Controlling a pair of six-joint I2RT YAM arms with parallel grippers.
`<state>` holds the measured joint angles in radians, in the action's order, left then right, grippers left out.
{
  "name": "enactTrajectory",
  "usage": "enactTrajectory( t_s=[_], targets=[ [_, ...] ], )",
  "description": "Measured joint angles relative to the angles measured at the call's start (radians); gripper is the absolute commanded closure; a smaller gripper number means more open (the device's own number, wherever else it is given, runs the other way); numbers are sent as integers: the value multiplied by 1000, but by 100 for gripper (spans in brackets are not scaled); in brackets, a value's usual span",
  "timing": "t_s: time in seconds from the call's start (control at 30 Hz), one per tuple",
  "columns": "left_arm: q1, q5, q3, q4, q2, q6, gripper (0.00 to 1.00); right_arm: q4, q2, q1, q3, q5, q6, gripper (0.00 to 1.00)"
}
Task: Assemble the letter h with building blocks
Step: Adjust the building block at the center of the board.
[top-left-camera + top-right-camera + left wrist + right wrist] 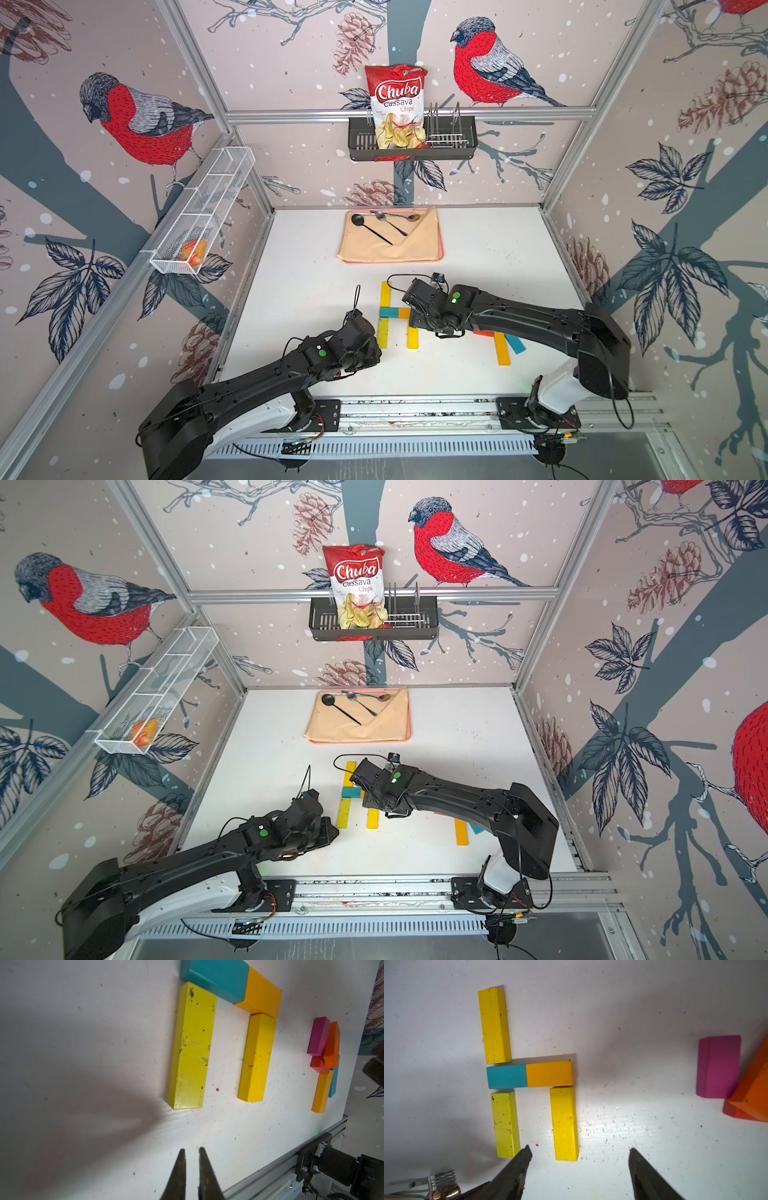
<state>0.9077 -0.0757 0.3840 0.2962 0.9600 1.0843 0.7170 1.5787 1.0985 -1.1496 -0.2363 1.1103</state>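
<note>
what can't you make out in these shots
In both top views the right arm covers part of the orange block in the h and most of the spare pile.
Right wrist view: the spare pile runs off the picture's edge beyond the magenta block.
In both top views the left hand hides under its own wrist.
In a top view the packet in the wire basket is behind mesh, too small to identify.

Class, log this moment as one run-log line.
left fingers: shut, empty | right fingers: open, empty | h blocks: five, laid
</note>
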Motion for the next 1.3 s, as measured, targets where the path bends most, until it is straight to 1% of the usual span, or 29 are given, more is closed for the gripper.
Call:
enactTrajectory(
  t_s=[0.23,0.7,1.3],
  targets=[
    [0,-3,-2,-49,50,8,88,2,-23,-19,25,0,14,24],
    [0,-1,-2,-91,115,6,88,1,-34,-39,31,1,13,26],
    [-16,23,-1,-104,139,-12,88,-3,-34,-48,41,2,10,27]
  ],
)
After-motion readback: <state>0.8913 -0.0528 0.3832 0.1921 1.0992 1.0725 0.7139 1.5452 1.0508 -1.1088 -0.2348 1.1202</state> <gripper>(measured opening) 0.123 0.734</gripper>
